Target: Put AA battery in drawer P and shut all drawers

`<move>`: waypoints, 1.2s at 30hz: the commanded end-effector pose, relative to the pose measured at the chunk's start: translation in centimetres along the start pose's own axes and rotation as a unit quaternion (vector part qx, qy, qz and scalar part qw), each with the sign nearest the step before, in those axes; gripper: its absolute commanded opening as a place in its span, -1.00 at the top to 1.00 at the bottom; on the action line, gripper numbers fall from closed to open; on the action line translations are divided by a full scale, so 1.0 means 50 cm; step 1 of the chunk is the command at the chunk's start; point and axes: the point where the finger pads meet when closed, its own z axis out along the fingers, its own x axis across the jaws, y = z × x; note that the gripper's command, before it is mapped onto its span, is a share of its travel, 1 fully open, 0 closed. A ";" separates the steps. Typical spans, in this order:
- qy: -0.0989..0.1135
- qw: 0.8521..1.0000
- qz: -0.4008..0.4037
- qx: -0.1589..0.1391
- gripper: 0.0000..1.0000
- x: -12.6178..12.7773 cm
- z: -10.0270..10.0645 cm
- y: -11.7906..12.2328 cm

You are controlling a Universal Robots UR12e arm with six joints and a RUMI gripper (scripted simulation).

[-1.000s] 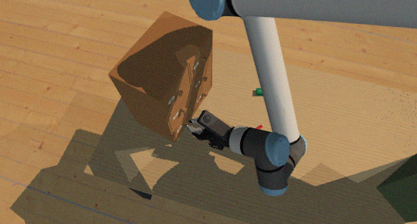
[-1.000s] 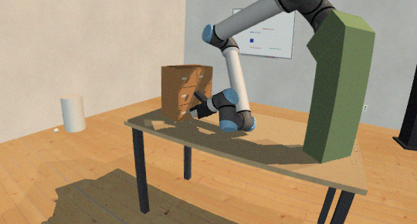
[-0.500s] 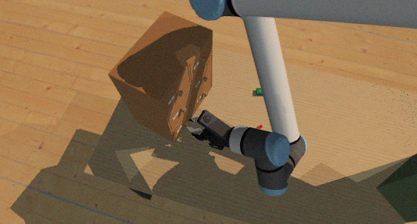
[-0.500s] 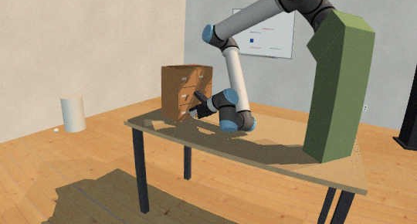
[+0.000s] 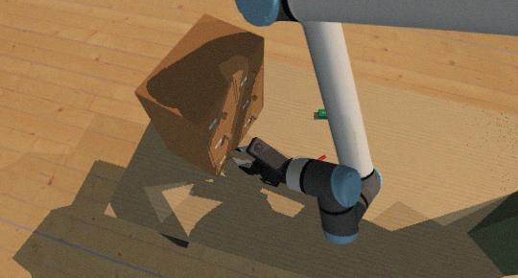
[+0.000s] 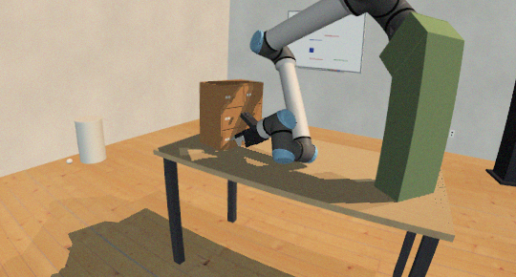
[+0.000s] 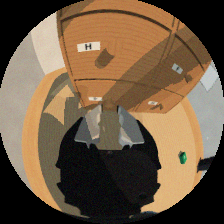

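Observation:
The brown wooden chest (image 5: 189, 82) (image 6: 210, 112) (image 7: 127, 37) stands upright on the table, with two columns of drawers that look shut. The label H (image 7: 88, 46) is legible on a left drawer; the other labels are too small to read. My gripper (image 5: 234, 155) (image 6: 236, 138) (image 7: 109, 105) is slightly open, its tips at the bottom left drawer, close around the area of its knob; contact cannot be told. Nothing is seen held. A small green object (image 5: 322, 113) (image 7: 183, 157) lies on the table; whether it is the AA battery cannot be told.
A thin red object (image 5: 322, 158) lies partly hidden behind the wrist. A tall green block (image 6: 406, 116) stands at the table's other end. The arm hangs over the table (image 6: 416, 216) in front of the chest. A white cylinder (image 6: 91, 140) stands on the floor.

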 end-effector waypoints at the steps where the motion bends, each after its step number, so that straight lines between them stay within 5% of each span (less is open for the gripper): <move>1: 0.000 1.000 0.000 0.000 0.61 -0.001 -0.012 0.006; 17: 0.000 1.000 0.000 0.000 0.61 -0.001 -0.078 0.043; 36: 0.000 1.000 0.000 0.000 0.61 -0.001 -0.115 0.025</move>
